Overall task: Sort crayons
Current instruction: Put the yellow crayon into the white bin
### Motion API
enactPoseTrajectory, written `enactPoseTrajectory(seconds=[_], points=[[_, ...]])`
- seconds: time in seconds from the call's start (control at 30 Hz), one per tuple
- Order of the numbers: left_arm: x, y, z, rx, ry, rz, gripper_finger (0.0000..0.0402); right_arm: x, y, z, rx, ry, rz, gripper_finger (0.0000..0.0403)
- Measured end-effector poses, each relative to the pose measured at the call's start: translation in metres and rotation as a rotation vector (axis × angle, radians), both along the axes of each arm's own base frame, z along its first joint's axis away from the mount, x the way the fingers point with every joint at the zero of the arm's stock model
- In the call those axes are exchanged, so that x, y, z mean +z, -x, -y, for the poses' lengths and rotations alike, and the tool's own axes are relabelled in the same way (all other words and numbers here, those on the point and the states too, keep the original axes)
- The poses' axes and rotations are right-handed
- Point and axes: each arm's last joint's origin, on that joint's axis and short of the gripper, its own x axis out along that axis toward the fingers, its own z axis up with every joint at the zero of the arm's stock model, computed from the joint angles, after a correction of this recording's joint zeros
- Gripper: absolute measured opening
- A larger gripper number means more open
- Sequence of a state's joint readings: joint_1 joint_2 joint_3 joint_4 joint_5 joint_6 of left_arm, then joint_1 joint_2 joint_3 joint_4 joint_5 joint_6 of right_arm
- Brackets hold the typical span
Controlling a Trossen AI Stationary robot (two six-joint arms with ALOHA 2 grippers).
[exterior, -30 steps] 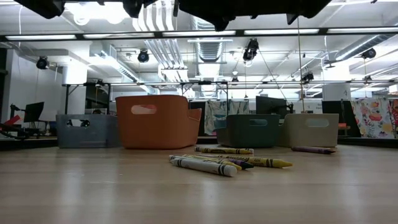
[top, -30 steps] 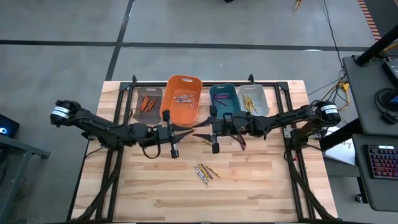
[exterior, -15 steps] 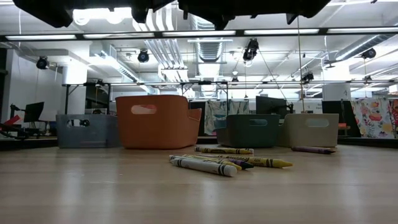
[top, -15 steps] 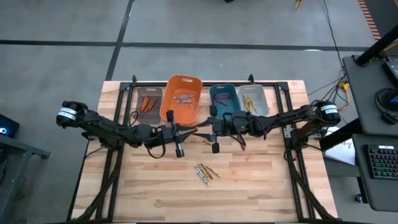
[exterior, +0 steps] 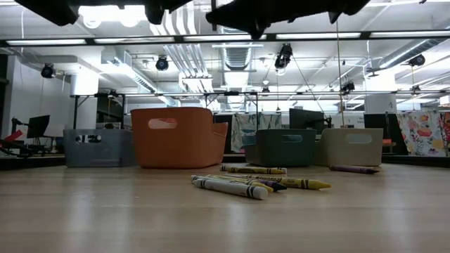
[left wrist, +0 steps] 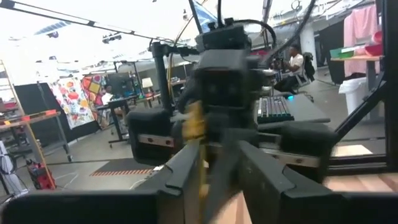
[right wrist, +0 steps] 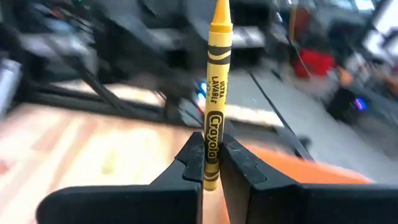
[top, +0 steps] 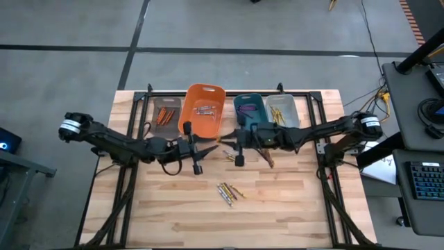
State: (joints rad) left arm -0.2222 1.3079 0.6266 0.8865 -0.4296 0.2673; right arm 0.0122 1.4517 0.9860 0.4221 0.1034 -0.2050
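Above the table's middle my two grippers meet tip to tip, both pointing level. My right gripper (top: 224, 146) (right wrist: 211, 149) is shut on a yellow crayon (right wrist: 216, 81). My left gripper (top: 211, 146) (left wrist: 219, 158) is open, its fingers standing on either side of that same crayon (left wrist: 196, 127). Several loose crayons (top: 229, 191) (exterior: 239, 184) lie flat on the wood nearer the front. A purple one (top: 267, 161) (exterior: 355, 169) lies under the right arm. My right gripper pinches the yellow crayon between its two fingers near the blunt end (right wrist: 211, 163). The fingers come level from the table's right and lie across the crayon. Most of its length and the pointed tip (right wrist: 219, 11) stick out past the fingers. It is clear of the table. My left gripper: whether a finger (left wrist: 183, 171) touches the crayon I cannot tell.
Four bins stand in a row at the far edge: a grey one (top: 166, 114) with orange crayons, a large orange one (top: 205, 118), a teal one (top: 248, 107) and a pale one (top: 282, 111) with yellow crayons. Bare wood lies toward the near edge.
My right gripper has shut on the yellow crayon and its wrist has tipped slightly. My left gripper has opened off the crayon. Both stay tip to tip above the table's middle. The loose crayons have not moved.
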Motion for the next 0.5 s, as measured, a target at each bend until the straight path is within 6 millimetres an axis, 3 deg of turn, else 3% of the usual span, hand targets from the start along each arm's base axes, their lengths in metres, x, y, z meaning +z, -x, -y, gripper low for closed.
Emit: enactPoseTrajectory(seconds=[0.13, 0.27, 0.5], points=[[0.008, 0.01, -0.004, 0.059, 0.004, -0.034, 0.0104, 0.01, 0.004, 0.021, -0.212, -0.047, -0.182, 0.0017], [0.014, 0.019, -0.008, 0.134, 0.013, -0.05, 0.0107, 0.017, 0.015, 0.06, -0.475, -0.12, -0.416, 0.0016], [0.018, 0.026, -0.009, 0.134, 0.009, -0.065, 0.0107, 0.004, 0.069, 0.139, -0.882, -0.408, -0.711, 0.0016]])
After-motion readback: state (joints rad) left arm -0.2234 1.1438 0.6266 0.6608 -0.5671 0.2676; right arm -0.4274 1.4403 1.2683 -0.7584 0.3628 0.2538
